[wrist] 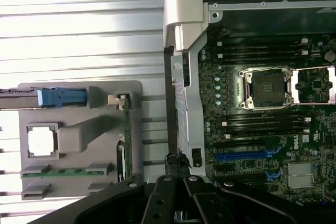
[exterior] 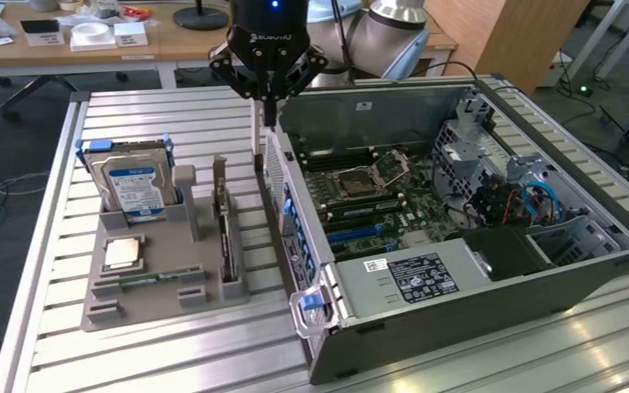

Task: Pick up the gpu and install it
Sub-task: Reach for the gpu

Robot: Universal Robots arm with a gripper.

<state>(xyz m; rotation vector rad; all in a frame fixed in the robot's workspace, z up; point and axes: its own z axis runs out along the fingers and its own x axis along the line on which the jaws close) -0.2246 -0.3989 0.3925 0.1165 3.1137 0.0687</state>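
The gpu [exterior: 225,225] stands on edge in the grey holder [exterior: 156,299], in the slot nearest the computer case; its green board edge shows in the wrist view as the gpu [wrist: 126,135]. My gripper [exterior: 262,97] hangs shut above the far end of the case's rear wall, between holder and case, with nothing seen between its fingers. It is clear of the gpu, higher and further back. In the wrist view the gripper [wrist: 177,167] sits over the case's rear edge. The open case shows the motherboard [exterior: 369,205] with blue slots [exterior: 353,235].
The holder also carries a silver hard drive with a blue label [exterior: 134,184], a CPU [exterior: 124,252] and a RAM stick [exterior: 145,278]. The open computer case [exterior: 576,270] fills the exterior view's right, on a slatted metal table [exterior: 161,352]. Desks stand behind.
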